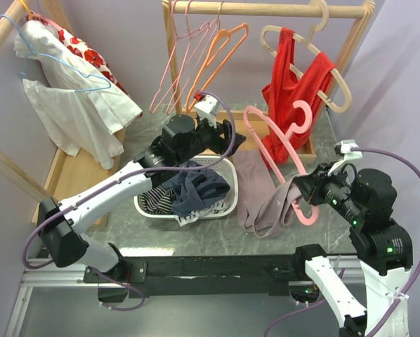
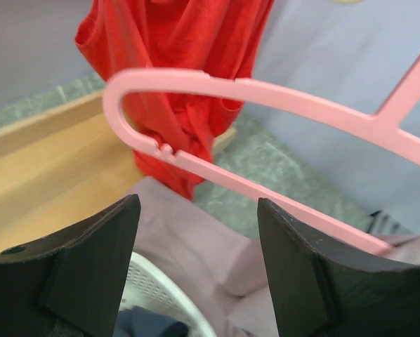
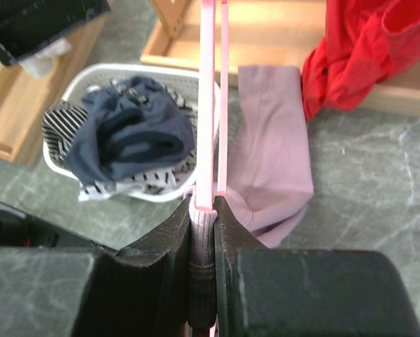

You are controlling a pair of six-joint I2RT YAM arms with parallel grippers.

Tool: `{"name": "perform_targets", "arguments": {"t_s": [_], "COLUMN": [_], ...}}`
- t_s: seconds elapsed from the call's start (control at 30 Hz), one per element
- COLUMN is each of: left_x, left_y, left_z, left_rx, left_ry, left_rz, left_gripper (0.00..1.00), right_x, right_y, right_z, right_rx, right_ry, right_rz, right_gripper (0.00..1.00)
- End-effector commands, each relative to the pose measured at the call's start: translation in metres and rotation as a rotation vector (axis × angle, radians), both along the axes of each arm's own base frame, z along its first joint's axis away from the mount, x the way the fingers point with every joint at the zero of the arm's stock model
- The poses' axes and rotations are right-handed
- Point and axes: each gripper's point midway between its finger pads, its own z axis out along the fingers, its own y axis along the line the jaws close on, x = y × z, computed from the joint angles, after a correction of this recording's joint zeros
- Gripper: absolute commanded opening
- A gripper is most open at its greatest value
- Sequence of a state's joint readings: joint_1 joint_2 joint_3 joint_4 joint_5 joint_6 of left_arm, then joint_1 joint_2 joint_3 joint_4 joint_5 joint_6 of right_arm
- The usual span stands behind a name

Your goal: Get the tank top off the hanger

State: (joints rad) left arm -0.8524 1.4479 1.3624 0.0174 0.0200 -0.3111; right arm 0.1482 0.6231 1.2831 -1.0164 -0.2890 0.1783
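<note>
A pink hanger (image 1: 272, 139) slants up over the table, its lower end pinched in my right gripper (image 1: 306, 188). The mauve tank top (image 1: 256, 189) trails from that end down onto the table beside the basket. In the right wrist view my right gripper (image 3: 203, 207) is shut on the hanger (image 3: 208, 105), with a ribbed strap of the tank top (image 3: 266, 140) caught between the jaws. My left gripper (image 1: 231, 137) hovers at the basket's far right corner. In its wrist view the left gripper (image 2: 199, 203) is open and holds nothing, with the tank top (image 2: 189, 246) below and the hanger (image 2: 266, 95) beyond the fingertips.
A white basket (image 1: 232, 184) of dark and striped clothes sits mid-table. A red garment (image 1: 294, 77) hangs on a wooden hanger from the back rail, beside bare pink and orange hangers (image 1: 210, 56). A white and red-flowered garment (image 1: 73, 98) hangs at left. A wooden rack base (image 1: 312, 144) lies behind.
</note>
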Motion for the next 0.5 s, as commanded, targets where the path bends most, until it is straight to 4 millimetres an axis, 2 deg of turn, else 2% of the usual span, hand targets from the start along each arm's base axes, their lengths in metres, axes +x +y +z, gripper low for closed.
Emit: {"name": "perform_targets", "arguments": {"t_s": [0.0, 0.07, 0.1, 0.13, 0.2, 0.3, 0.47], "left_x": [-0.005, -0.008, -0.005, -0.004, -0.002, -0.003, -0.007], "left_y": [-0.009, -0.018, -0.023, -0.026, -0.034, -0.041, -0.041], "left_z": [-0.007, -0.003, -0.008, -0.005, -0.014, -0.015, 0.001], "left_rx": [-0.116, -0.141, -0.149, -0.154, -0.151, -0.167, -0.266], "left_ry": [0.139, 0.156, 0.187, 0.209, 0.256, 0.289, 0.307], "left_rz": [0.001, -0.025, -0.021, -0.016, -0.014, -0.001, 0.004], "left_gripper": [0.73, 0.76, 0.76, 0.73, 0.71, 0.72, 0.76], "right_x": [0.008, 0.004, 0.003, 0.001, 0.0, -0.004, -0.006], "right_y": [0.007, 0.013, 0.015, 0.015, 0.018, 0.02, 0.021], "right_z": [0.044, 0.052, 0.049, 0.053, 0.05, 0.048, 0.045], "right_rx": [0.076, 0.105, 0.114, 0.121, 0.125, 0.126, 0.131], "right_ry": [-0.184, -0.226, -0.226, -0.251, -0.252, -0.252, -0.258], "right_rz": [0.01, 0.047, 0.053, 0.056, 0.074, 0.09, 0.097], "right_gripper": [0.0, 0.0, 0.0, 0.0, 0.0, 0.0, 0.0]}}
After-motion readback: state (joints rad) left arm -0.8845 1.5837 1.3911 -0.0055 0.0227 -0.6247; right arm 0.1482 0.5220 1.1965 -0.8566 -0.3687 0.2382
